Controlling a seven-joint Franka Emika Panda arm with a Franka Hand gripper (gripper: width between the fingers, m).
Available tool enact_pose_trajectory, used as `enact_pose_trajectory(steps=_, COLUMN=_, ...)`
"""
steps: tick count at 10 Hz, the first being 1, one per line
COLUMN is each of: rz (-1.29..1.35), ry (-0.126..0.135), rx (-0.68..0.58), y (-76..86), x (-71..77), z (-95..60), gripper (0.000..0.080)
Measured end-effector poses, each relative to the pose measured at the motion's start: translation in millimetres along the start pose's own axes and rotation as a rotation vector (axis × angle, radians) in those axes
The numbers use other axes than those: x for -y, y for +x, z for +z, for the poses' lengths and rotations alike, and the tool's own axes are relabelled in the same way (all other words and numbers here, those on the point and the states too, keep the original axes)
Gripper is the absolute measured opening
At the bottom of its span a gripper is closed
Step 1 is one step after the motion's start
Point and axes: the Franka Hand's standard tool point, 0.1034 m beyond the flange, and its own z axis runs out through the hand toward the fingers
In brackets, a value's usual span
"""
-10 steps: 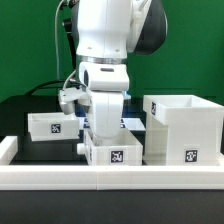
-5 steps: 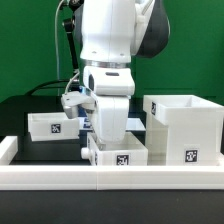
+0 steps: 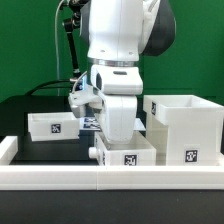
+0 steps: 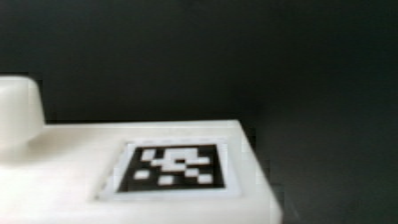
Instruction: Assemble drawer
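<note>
Our gripper (image 3: 118, 138) sits low on the near tray (image 3: 128, 155). It's clamped on the tray, though the wrist view only shows what looks like one finger (image 4: 15, 112) beside the tray's tag (image 4: 176, 166). We'd guess the step is getting this tray into the shell (image 3: 185, 128), just beside it on the exterior view's right. Next it needs lining up with the shell's slot. The other tray (image 3: 55, 125) sits well apart.

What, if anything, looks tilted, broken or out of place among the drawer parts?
Nothing stands out. The shell, the middle tray and the tray at the exterior view's left all sit upright and look whole. The wrist view is blurred, so fine damage cannot be ruled out.
</note>
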Motion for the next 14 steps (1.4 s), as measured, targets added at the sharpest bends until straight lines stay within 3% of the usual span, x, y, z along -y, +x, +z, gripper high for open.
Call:
enact_pose_trajectory(steps=4, rz=-0.006, ry=0.002, rx=-0.007, y=9.3, x=-1.5, z=2.2, gripper=0.0041)
enact_pose_trajectory(steps=7, rz=-0.005, ry=0.021, rx=-0.012, y=14.3, x=-2.0, z=3.8, gripper=0.0041)
enact_pose_trajectory(steps=14, rz=0.021, ry=0.011, rx=-0.015, y=17.8, x=-2.9, z=4.3, gripper=0.0041)
